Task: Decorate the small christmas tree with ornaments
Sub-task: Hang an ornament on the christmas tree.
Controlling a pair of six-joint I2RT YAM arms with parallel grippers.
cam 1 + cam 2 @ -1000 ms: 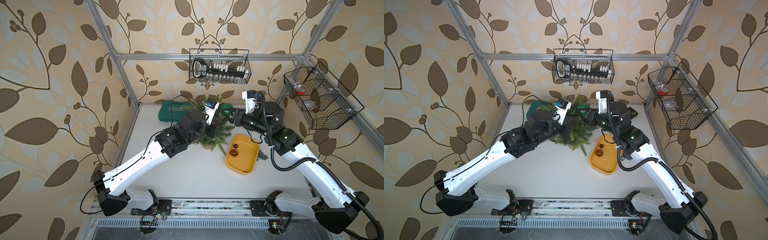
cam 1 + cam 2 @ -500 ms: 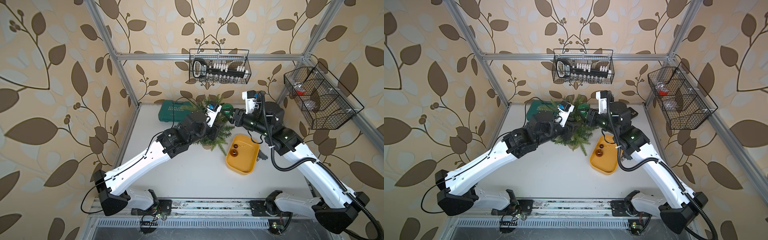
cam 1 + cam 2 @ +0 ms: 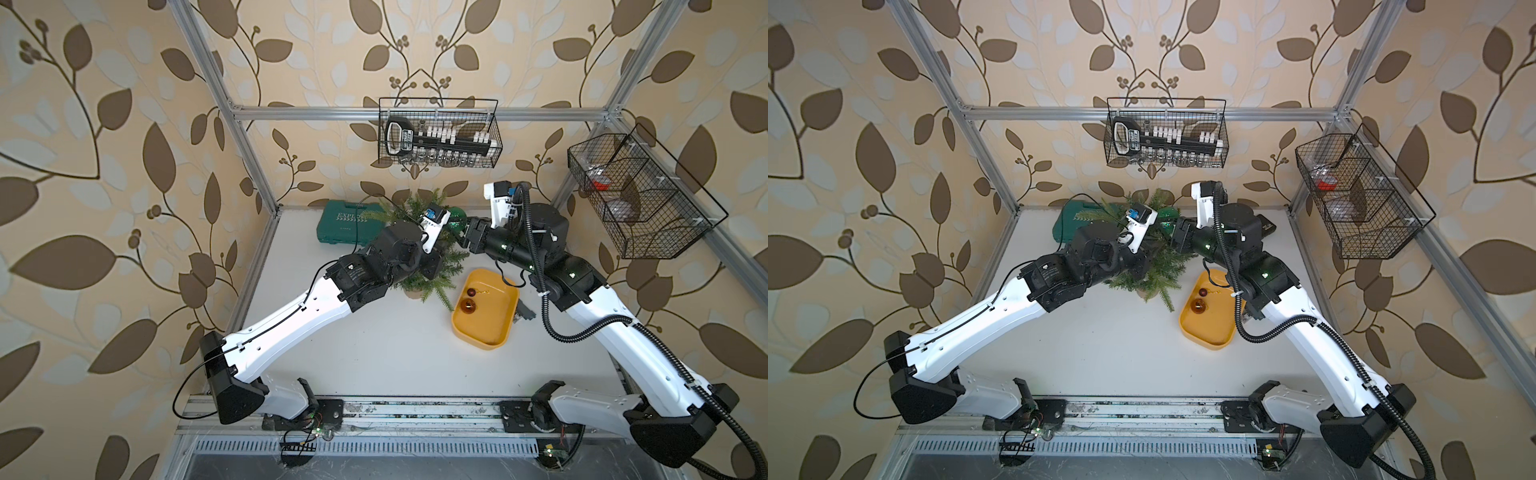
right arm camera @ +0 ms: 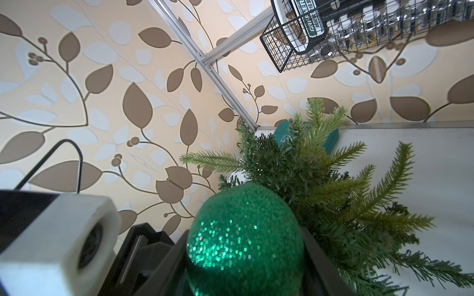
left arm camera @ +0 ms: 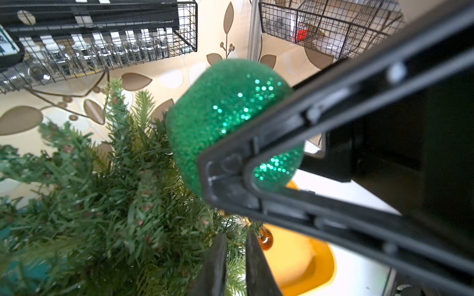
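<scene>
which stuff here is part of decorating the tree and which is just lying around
For the job: small christmas tree, green glitter bauble, amber bauble, red bauble, yellow tray.
Lying about: green tool case, back wire basket, side wire basket.

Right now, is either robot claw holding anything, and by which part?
The right gripper clasps the glittery green ornament by its round body. The left gripper sits in the tree; it holds nothing.

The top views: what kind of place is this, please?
Probably a robot test cell dressed as a room: silver aluminium frame bars, leaf-patterned beige wallpaper panels, and two white-and-black robot arms mounted on a metal base rail.
</scene>
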